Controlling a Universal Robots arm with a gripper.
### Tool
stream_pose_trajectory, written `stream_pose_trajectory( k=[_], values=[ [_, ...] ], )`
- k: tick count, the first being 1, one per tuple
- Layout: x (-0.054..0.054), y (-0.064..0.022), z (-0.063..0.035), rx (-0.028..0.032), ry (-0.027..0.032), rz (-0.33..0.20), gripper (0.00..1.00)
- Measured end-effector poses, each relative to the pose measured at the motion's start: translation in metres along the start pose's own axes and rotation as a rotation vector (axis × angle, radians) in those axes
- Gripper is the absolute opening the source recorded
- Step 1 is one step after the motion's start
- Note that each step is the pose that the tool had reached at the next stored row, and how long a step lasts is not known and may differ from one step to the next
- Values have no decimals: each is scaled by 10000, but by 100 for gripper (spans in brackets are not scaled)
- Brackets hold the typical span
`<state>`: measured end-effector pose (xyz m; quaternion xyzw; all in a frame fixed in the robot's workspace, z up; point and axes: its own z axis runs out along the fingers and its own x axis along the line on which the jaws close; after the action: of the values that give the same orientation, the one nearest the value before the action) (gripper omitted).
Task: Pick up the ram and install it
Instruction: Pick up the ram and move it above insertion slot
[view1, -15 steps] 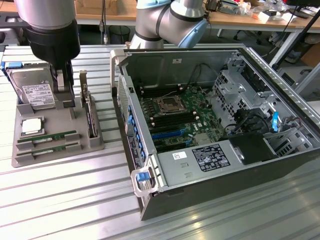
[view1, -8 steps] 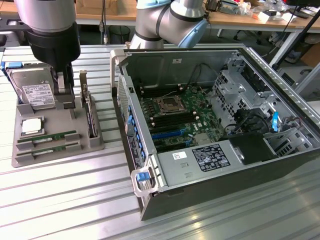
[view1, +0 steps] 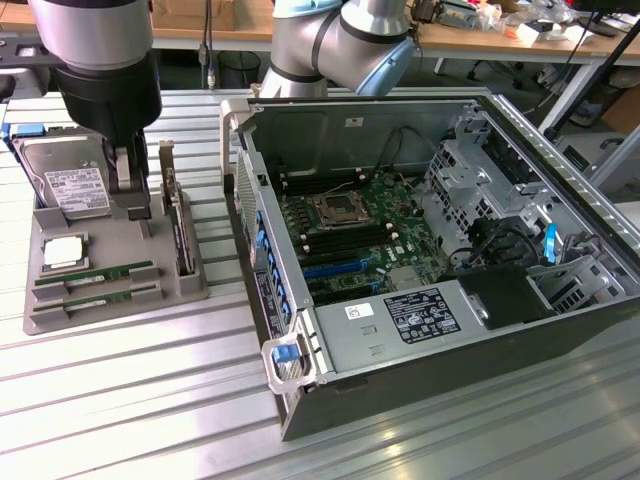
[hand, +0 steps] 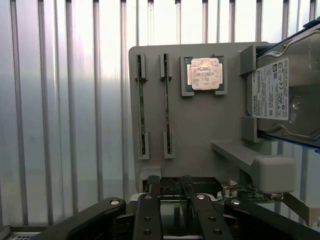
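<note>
Ribbed metal tabletop (view1: 140, 400) carries a grey tray (view1: 115, 245) and, well off to the claw's far side, an open computer case (view1: 350, 125). The arm comes in from the back of the exterior view and turns its wrist straight down, so the claw (view1: 130, 205) hangs upright over the tray with its fingers pointing at it. The fingers are spread apart and nothing is between them; the tips do not touch the tray.

Nearest the claw is a green card (view1: 178, 230) standing on edge in the tray, just beside the fingers. In the wrist view its dark top edge (hand: 215, 189) sits right past the claw (hand: 172, 192). A hard drive (view1: 65, 180) lies close on the claw's other side.

Further out from the claw lies the square processor (view1: 62, 252), flat in its pocket. Beyond it, two sticks rest lengthwise and parallel in their own narrow slots: the inner ram stick (view1: 95, 275) alongside the processor, then the outer ram stick (view1: 95, 297) by the tray's edge. Both are apart from the claw and untouched. From the wrist, the inner ram stick (hand: 166, 105) and outer ram stick (hand: 141, 105) lie side by side, beyond the card.

Farthest off, the case shows its motherboard (view1: 360, 225).
</note>
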<state>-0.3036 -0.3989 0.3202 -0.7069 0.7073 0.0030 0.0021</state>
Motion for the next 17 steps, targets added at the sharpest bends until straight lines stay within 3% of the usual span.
stream_pose_trajectory(
  k=[17],
  values=[
    [1,0,82,0,0,0,30]
  ],
)
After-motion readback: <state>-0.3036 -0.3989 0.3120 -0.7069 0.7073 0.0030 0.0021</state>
